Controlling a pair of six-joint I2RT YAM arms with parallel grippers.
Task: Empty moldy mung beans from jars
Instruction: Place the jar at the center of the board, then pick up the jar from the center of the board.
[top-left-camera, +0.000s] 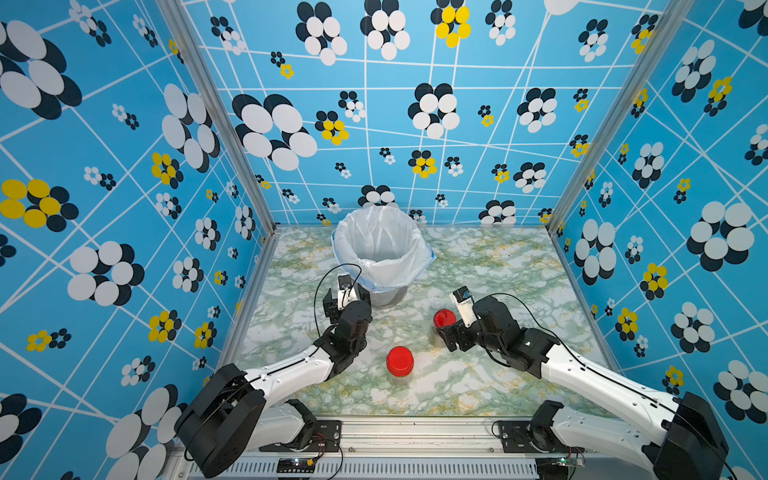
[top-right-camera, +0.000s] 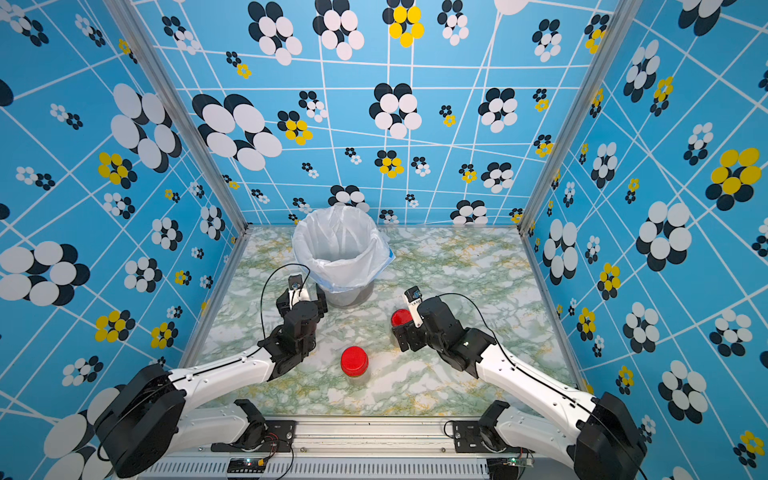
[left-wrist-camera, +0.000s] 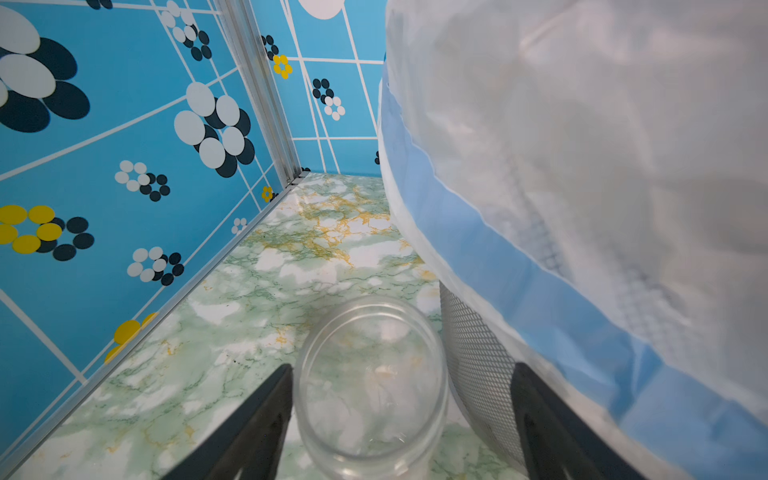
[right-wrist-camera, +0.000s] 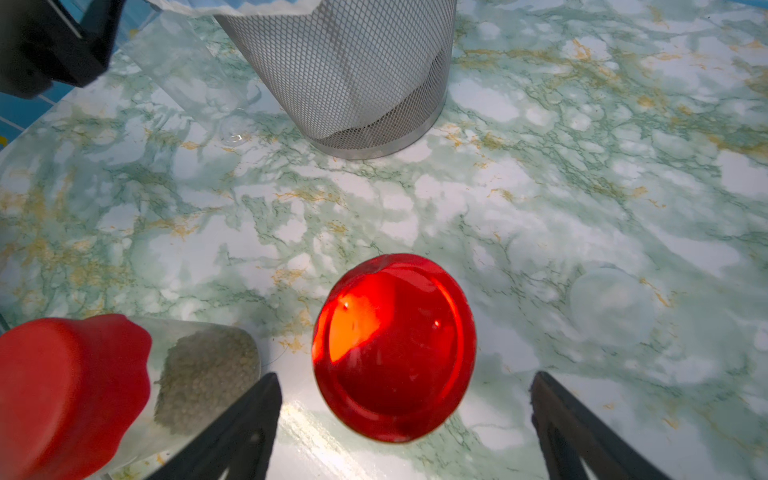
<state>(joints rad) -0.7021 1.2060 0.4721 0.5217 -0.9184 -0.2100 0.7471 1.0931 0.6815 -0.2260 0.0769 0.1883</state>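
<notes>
An empty clear jar (left-wrist-camera: 370, 386) stands on the marble table beside the bin's mesh wall (left-wrist-camera: 478, 353). My left gripper (left-wrist-camera: 402, 365) is open around it, with a gap on the bin side. In the right wrist view the same jar (right-wrist-camera: 187, 79) shows as a tall cylinder. A short jar with a red lid (top-left-camera: 400, 360) stands mid-table, and mung beans (right-wrist-camera: 203, 374) show through its wall. My right gripper (right-wrist-camera: 403, 374) is open, with a second red lid (right-wrist-camera: 395, 349) just ahead of its fingertips. What lies under that lid is hidden.
The mesh bin lined with a white bag (top-left-camera: 338, 245) stands at the back centre in both top views. A clear round lid (right-wrist-camera: 611, 307) lies flat on the table. Patterned walls close in the left, right and back.
</notes>
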